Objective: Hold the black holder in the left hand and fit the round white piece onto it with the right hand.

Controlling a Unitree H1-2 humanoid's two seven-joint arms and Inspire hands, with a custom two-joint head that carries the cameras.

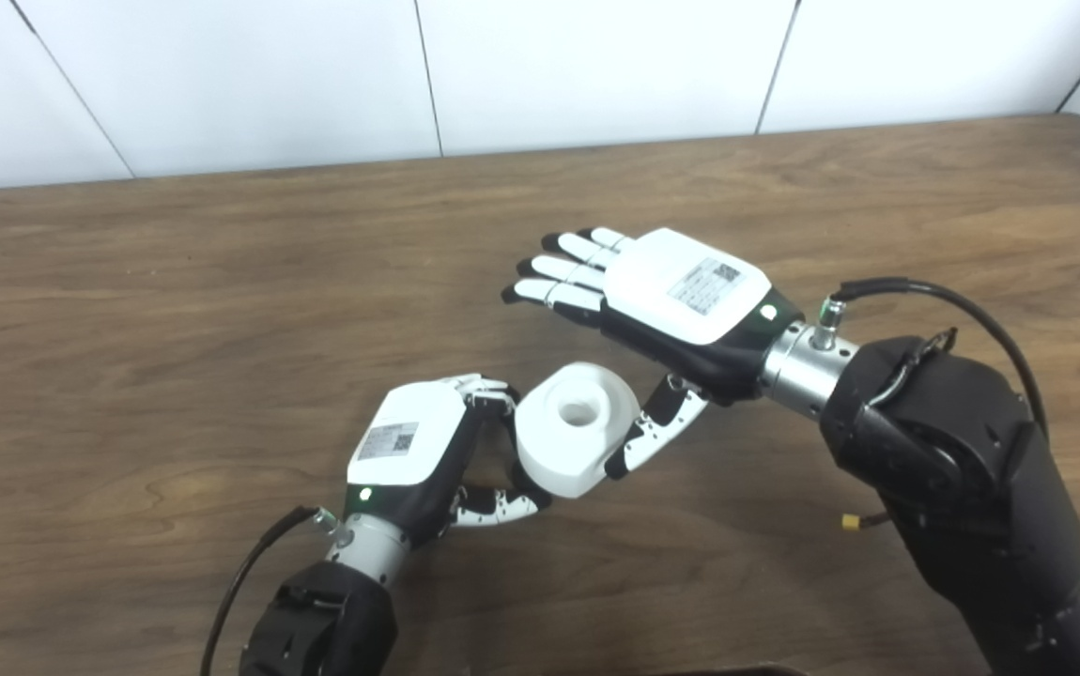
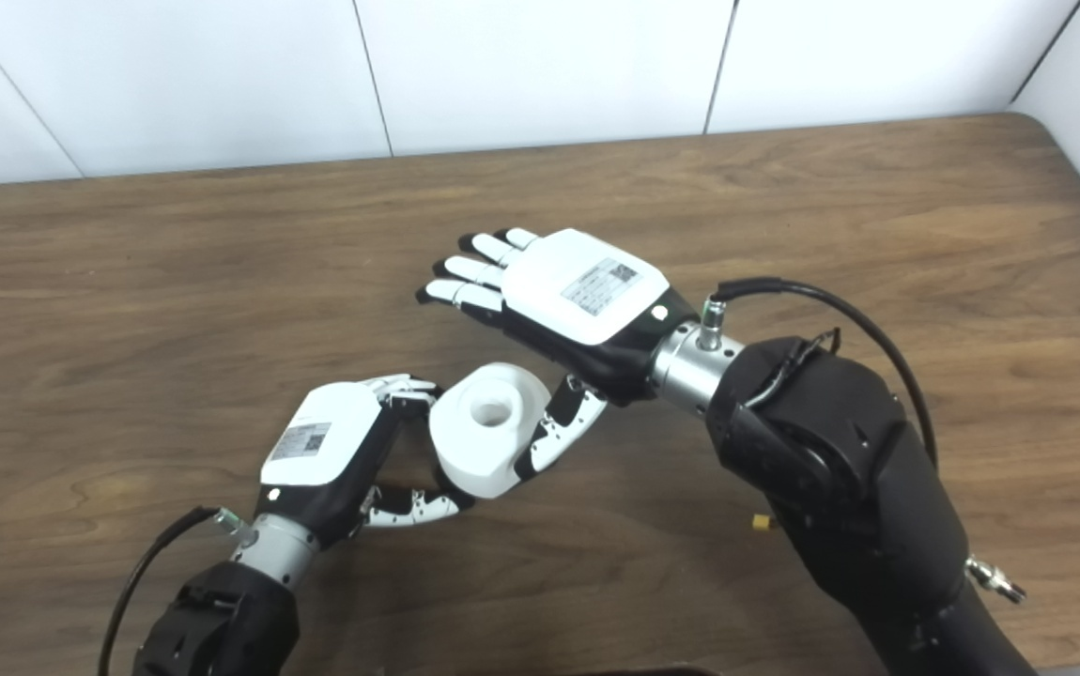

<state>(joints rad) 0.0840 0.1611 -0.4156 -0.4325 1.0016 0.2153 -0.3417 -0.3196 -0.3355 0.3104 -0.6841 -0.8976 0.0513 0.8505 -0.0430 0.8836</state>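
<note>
Your left hand (image 1: 413,451) is gripping the round white piece (image 1: 576,427) just above the table (image 1: 174,376), its hole facing up. Your right hand (image 1: 676,300) is hanging released, fingers (image 1: 563,272) spread, thumb touching the piece's side. You're seeing just a dark edge of the black holder under the piece.

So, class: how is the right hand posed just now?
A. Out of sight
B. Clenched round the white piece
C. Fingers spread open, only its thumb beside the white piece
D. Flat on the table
C: the right hand has its fingers extended and apart above the table, thumb alongside the white piece.
</note>
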